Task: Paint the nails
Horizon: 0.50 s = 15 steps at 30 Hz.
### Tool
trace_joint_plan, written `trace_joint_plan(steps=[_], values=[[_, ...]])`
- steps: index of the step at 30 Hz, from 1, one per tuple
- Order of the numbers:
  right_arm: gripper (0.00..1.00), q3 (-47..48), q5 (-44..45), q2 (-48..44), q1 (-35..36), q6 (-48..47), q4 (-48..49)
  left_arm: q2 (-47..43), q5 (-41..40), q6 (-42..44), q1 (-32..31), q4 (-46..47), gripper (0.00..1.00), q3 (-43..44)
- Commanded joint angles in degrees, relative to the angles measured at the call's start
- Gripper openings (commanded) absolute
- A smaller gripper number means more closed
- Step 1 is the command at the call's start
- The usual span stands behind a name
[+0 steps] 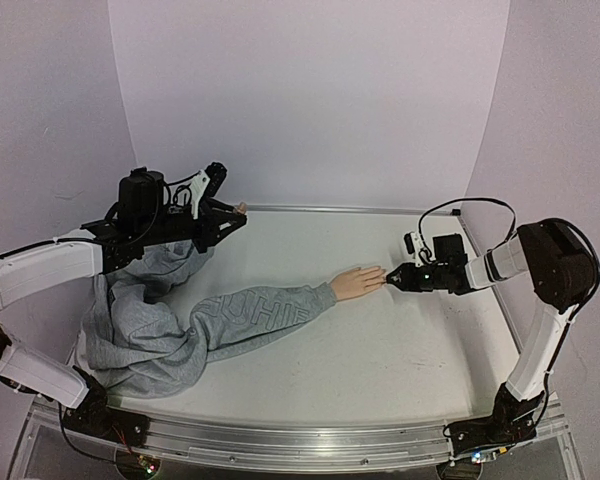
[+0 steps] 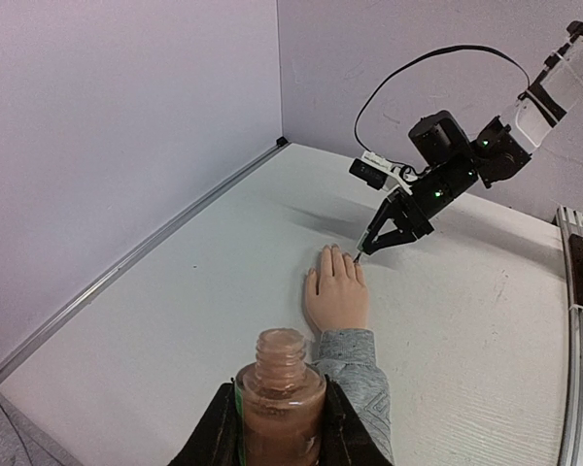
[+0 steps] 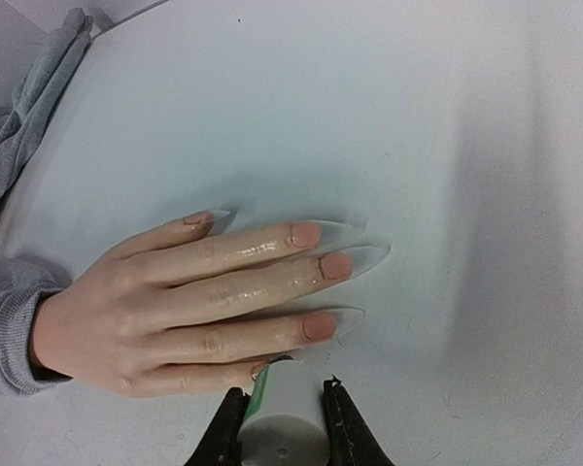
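Right claw: clamped on a white cylindrical brush cap with a green band. The peach mannequin hand on its grey sweatshirt sleeve lies directly ahead of it.

The nails: three show coral polish. The one farthest from the claw looks outlined only. The nearest, just ahead of the cap, is partly hidden, so its state is undetermined.

Left claw: closed around an open glass bottle of brownish-pink polish.

Assessment: past halfway, with at least one nail outstanding.
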Motion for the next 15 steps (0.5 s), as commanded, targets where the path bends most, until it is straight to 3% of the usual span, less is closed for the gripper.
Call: trace_joint_plan(steps=[1, 15], values=[[0.0, 1.6, 2.6, 0.1, 0.3, 0.6, -0.2, -2.0, 1.0, -0.3, 0.3, 3.5, 0.0, 0.9], [0.0, -3.7, -1.5, -5.0, 0.3, -0.6, 4.5, -2.3, 1.0, -0.4, 0.3, 3.5, 0.0, 0.8]])
